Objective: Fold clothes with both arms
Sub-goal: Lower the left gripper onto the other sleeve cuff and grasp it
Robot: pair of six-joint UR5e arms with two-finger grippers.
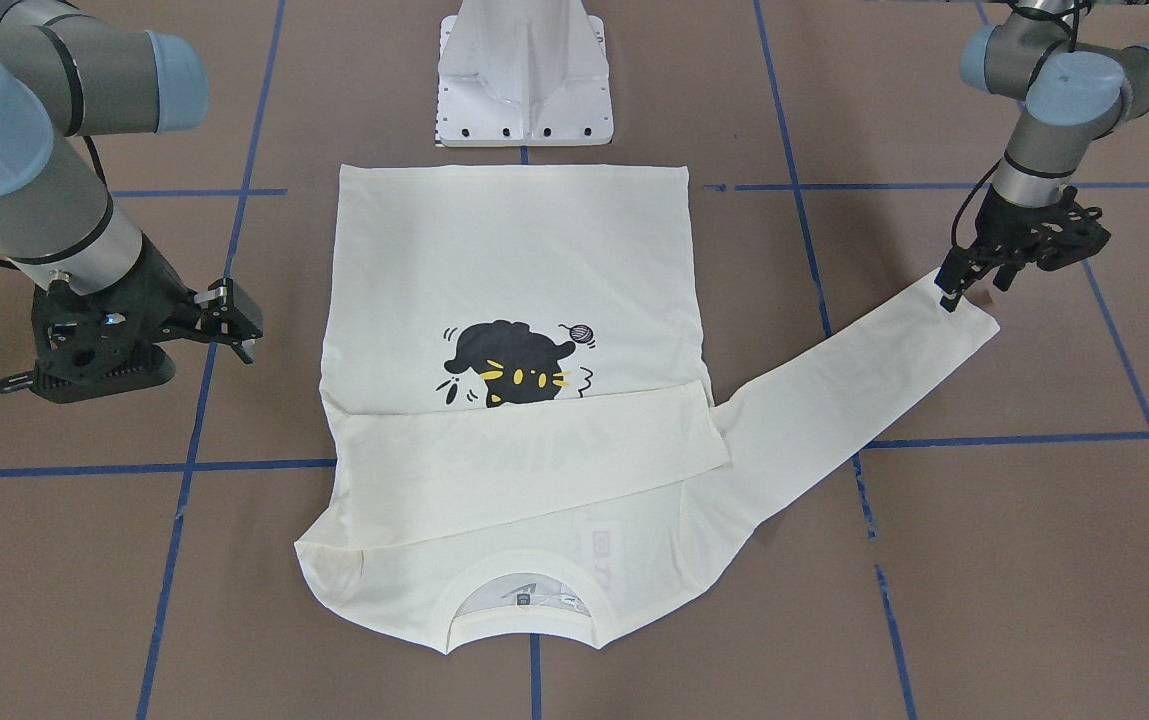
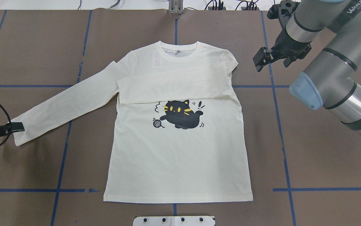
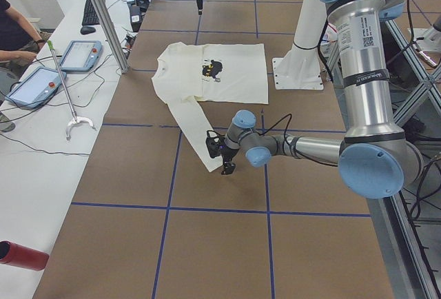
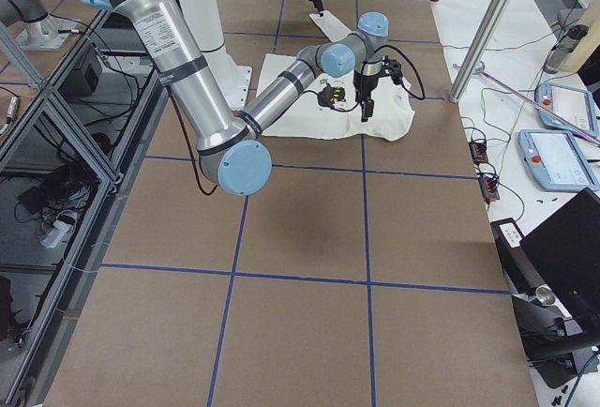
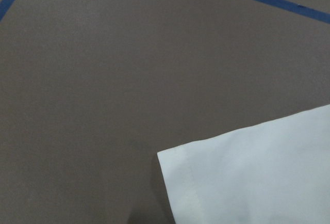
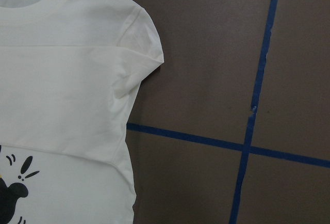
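Note:
The cream-white long-sleeved T-shirt lies flat on the brown table, cat print up and collar away from the robot. The sleeve on the robot's right is folded across the chest. The other sleeve stretches out to the robot's left. My left gripper is low at that sleeve's cuff and looks open. It also shows in the front-facing view. My right gripper hangs open and empty beside the shirt's right shoulder.
The white pedestal base stands just behind the shirt's hem. Blue tape lines cross the brown table. A side bench with tablets and a person's arm is beyond the table's far edge. A red cylinder lies there too.

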